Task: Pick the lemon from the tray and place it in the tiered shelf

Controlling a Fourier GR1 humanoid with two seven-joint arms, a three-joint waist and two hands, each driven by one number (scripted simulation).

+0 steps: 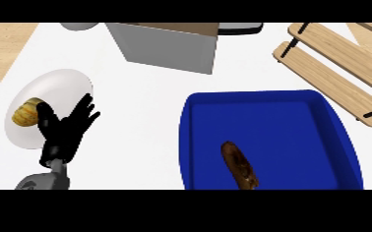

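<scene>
A blue tray [291, 123] fills the lower right of the head view. A dark brown elongated item [240, 165] lies in its lower left part; no yellow lemon shows in the tray. The wooden slatted tiered shelf [327, 59] stands at the upper right, just beyond the tray. My left hand [65, 130] shows at the lower left, open with fingers up, over the edge of a white plate [58, 86]. A yellowish striped round item [25, 112] sits on that plate, beside the hand. My right hand is out of sight.
A grey box with a brown top [170, 46] stands at the back centre. A grey round thing [78, 26] and a dark flat object [240, 28] sit along the far edge. White counter [138, 108] lies between plate and tray.
</scene>
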